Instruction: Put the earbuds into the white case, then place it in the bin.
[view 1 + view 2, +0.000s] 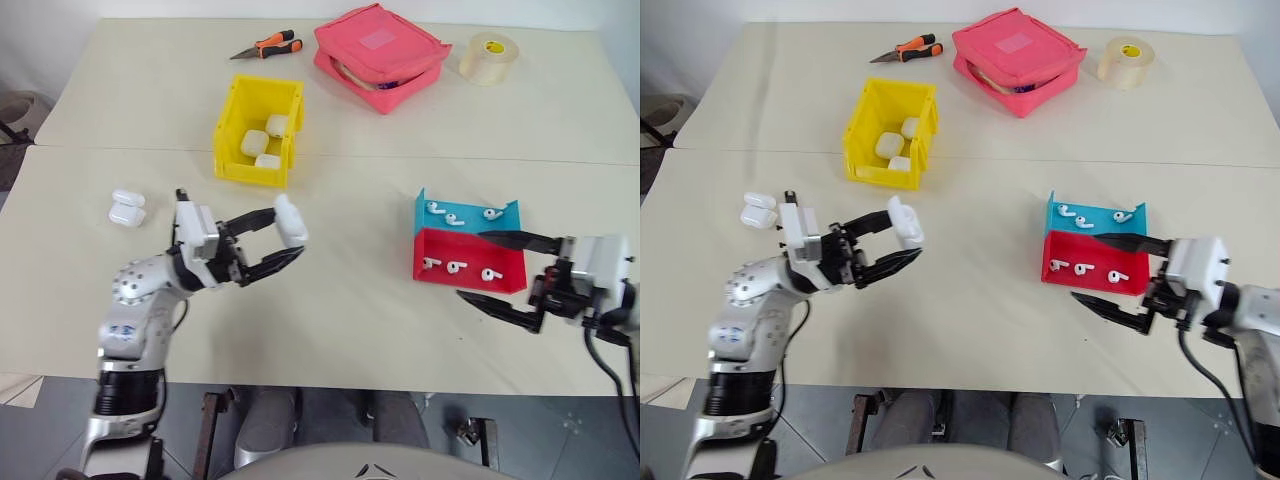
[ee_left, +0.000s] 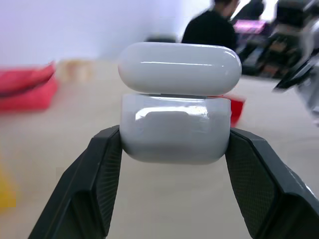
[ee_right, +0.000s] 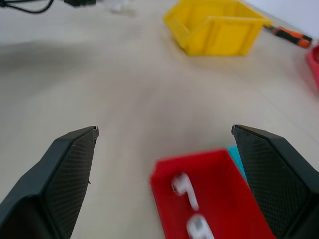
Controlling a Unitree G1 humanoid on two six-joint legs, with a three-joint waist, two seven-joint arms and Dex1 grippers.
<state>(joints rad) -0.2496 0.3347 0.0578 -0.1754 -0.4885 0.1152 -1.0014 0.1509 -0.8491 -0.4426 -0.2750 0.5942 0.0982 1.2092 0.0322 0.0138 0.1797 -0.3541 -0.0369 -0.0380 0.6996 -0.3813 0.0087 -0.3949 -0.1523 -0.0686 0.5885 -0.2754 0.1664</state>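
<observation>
We note the bin [image 1: 258,130] at the surface's [image 1: 340,300] back-left, three cases inside; pouch [image 1: 380,55] and tape [image 1: 489,57] behind right; two trays [image 1: 468,245] right; a spare case [image 1: 127,208] left.

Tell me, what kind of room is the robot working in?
Probably a workshop or robot test lab. A plain work table holds sorting gear: a yellow bin with white cases, small red and blue trays of earbuds, plus pliers and a tape roll.
</observation>
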